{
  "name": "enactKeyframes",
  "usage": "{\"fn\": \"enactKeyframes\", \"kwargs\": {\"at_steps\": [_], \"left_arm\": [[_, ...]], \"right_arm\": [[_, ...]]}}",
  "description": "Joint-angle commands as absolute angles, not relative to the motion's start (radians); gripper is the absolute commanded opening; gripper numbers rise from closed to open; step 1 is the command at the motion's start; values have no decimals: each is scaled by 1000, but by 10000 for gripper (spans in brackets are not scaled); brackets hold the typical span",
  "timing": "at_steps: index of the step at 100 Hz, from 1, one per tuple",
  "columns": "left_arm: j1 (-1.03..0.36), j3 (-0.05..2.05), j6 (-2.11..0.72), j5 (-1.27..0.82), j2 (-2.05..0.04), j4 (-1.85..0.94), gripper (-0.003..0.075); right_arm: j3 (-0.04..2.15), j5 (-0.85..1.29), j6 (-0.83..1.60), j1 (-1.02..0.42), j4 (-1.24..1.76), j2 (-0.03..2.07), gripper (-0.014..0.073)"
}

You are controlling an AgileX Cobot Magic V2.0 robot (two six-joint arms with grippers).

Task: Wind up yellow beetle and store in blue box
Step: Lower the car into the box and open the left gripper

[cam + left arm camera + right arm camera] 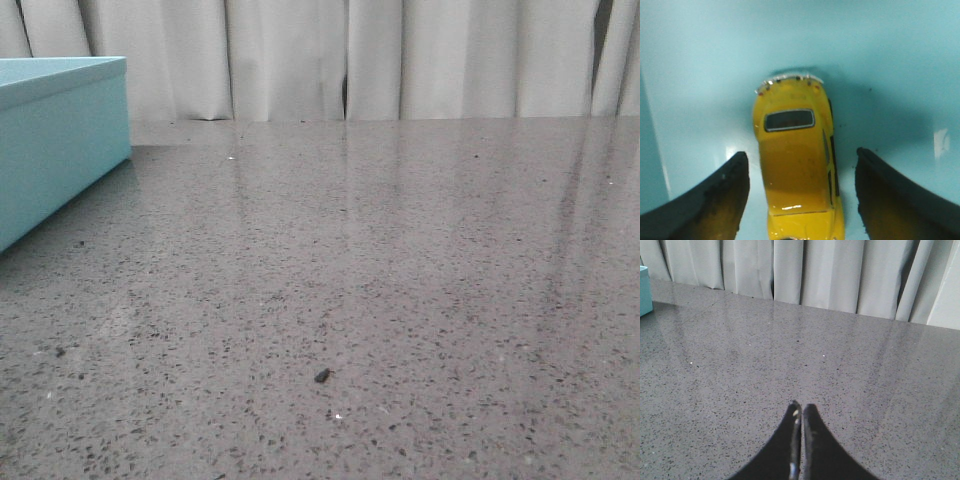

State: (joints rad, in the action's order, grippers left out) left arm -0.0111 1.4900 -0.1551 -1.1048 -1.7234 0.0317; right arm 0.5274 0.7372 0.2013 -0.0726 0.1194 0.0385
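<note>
Yellow beetle (799, 160) sits on the blue box (880, 55) floor, centered between the left gripper (800, 192) fingers, long axis parallel to them. Jaws wide, not touching it. Right gripper (801, 440) pinched closed, empty, over the table (840, 370).

glossy yellow beetle (797, 165), polished speckled-stone table (400, 300)

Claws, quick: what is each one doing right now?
Left claw: open, astride the yellow beetle, not gripping.
Right claw: closed, empty.
</note>
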Motion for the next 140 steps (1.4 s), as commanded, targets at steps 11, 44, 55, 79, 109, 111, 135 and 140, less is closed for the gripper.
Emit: {"fn": "enactKeyframes", "kwargs": {"at_steps": [11, 44, 55, 79, 109, 111, 135, 140], "left_arm": [[-9, 1513, -148, -941, -1494, 0, 422], [-155, 1214, -217, -790, -1118, -101, 305], [-235, 1042, -210, -690, -965, -101, 293], [-310, 752, -198, -627, -670, -109, 229], [-310, 637, -198, -572, -448, -109, 13], [-310, 637, -198, -572, -439, -109, -8], [-310, 637, -198, -565, -389, -113, -19], [-310, 637, -198, -565, -389, -113, -19]], "right_arm": [[549, 663, 214, -75, 121, 53, -48], [549, 592, 214, -75, 121, 22, -48], [549, 581, 214, -75, 115, 0, -48], [549, 571, 214, -75, 115, -28, -49], [549, 559, 214, -75, 115, -28, -49], [549, 559, 214, -75, 115, -28, -49], [549, 559, 214, -75, 115, -28, -49], [549, 559, 214, -75, 115, -28, -49]]}}
